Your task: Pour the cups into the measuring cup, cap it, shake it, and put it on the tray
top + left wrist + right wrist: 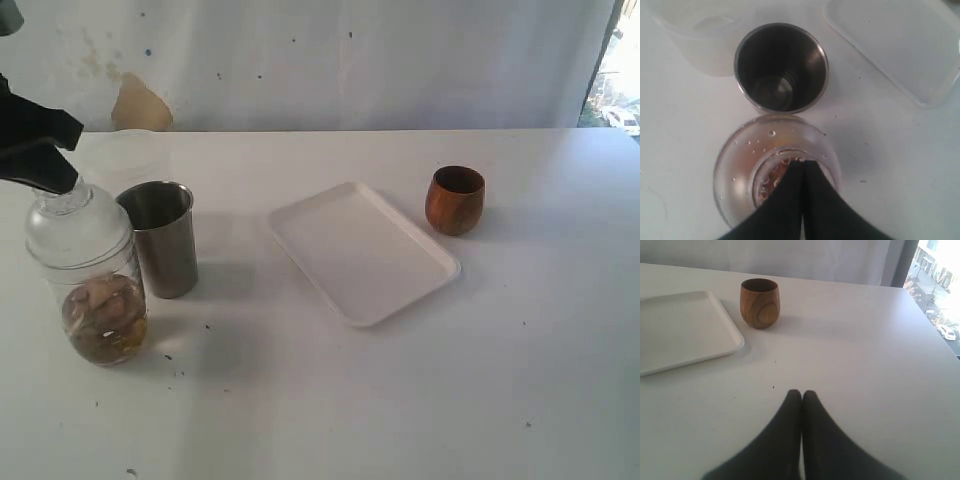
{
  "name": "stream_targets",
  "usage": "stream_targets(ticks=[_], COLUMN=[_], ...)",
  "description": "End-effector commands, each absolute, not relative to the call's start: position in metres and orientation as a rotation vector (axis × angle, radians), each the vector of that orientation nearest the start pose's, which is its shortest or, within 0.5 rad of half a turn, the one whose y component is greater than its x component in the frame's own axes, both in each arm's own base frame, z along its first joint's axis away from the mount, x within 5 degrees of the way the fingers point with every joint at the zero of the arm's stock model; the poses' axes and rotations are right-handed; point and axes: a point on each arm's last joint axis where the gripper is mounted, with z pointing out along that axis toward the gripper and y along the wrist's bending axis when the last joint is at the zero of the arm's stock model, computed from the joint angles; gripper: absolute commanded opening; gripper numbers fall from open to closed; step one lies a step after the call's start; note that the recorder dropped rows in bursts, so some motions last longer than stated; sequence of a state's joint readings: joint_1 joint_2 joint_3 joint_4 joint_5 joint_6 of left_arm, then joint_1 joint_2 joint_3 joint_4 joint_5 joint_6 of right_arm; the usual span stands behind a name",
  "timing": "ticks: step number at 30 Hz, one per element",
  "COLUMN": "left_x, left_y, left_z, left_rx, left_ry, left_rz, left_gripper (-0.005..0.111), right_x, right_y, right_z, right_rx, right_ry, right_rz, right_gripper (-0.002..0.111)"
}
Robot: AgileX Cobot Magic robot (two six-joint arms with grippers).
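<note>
Clear plastic, beaded with droplets inside, the measuring cup (95, 275) stands on the table (400, 400) at the left, just beside the empty steel tumbler (160, 238), with a brownish mix (105, 320) settled in its base. The left gripper (802, 165) is clenched, its black fingertips pressed together over the cup's domed top (78, 225). Nothing shows between the tips, and whether they pinch any part of the top cannot be told.

The cup looks light but bottom-heavy, stiff enough to carry yet thin-walled. Its smooth, rounded side is likely to slip in a narrow pinch. The surest hold appears to be across the straight wall above the contents and below the dome, where a squeeze would not pop the top. Its long axis runs close to vertical, top up, leaning slightly in the exterior view.

The white tray (340, 215) lies flat and bare between tumbler and wooden cup (455, 200), apart from both. In the exterior view its long side runs on a diagonal from rear left to front right. The right gripper (801, 395) hangs over the table, clamped on nothing, well short of the wooden cup.
</note>
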State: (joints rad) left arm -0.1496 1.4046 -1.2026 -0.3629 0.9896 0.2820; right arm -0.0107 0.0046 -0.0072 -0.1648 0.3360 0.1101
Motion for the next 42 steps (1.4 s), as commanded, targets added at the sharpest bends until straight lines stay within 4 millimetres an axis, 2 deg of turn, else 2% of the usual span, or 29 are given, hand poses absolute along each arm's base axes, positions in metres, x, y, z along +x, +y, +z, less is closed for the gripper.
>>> stream_targets(ticks=[1,4,8,11,16,19,23,26,30,36,42], left_x=[0.272,0.27,0.269,0.263,0.251,0.245,0.236,0.229,0.22,0.217,0.219], left_y=[-0.071,-0.07,-0.069,-0.068,-0.066,-0.067,-0.068,-0.066,-0.063,-0.065,-0.063], left_z=[0.322,0.32,0.332,0.346,0.358,0.359,0.356,0.348,0.327,0.3,0.292], left_rx=[0.438,0.458,0.455,0.465,0.563,0.65,0.64,0.595,0.589,0.609,0.56], left_ry=[2.641,2.67,2.567,2.477,2.418,2.415,2.387,2.355,2.319,2.238,2.198], left_rz=[-0.44,-0.426,-0.413,-0.386,-0.357,-0.366,-0.394,-0.387,-0.35,-0.361,-0.35], left_gripper=[0.0,0.0,0.0,0.017,0.055,0.069,0.081,0.082,0.08,0.062,0.06], right_x=[0.054,0.054,0.053,0.053,0.053,0.053,0.053,0.053,0.053,0.053,0.053], right_y=[-0.006,-0.006,-0.006,-0.006,-0.006,-0.006,-0.006,-0.006,-0.006,-0.006,-0.006], right_z=[0.183,0.183,0.183,0.183,0.183,0.183,0.183,0.183,0.183,0.183,0.183], right_rx=[0.008,0.008,0.008,0.008,0.008,0.008,0.008,0.008,0.008,0.008,0.008], right_ry=[1.815,1.815,1.816,1.816,1.816,1.816,1.816,1.816,1.816,1.816,1.816], right_rz=[-0.103,-0.103,-0.103,-0.103,-0.103,-0.103,-0.103,-0.103,-0.103,-0.103,-0.103], right_gripper=[0.0,0.0,0.0,0.0,0.0,0.0,0.0,0.0,0.0,0.0,0.0])
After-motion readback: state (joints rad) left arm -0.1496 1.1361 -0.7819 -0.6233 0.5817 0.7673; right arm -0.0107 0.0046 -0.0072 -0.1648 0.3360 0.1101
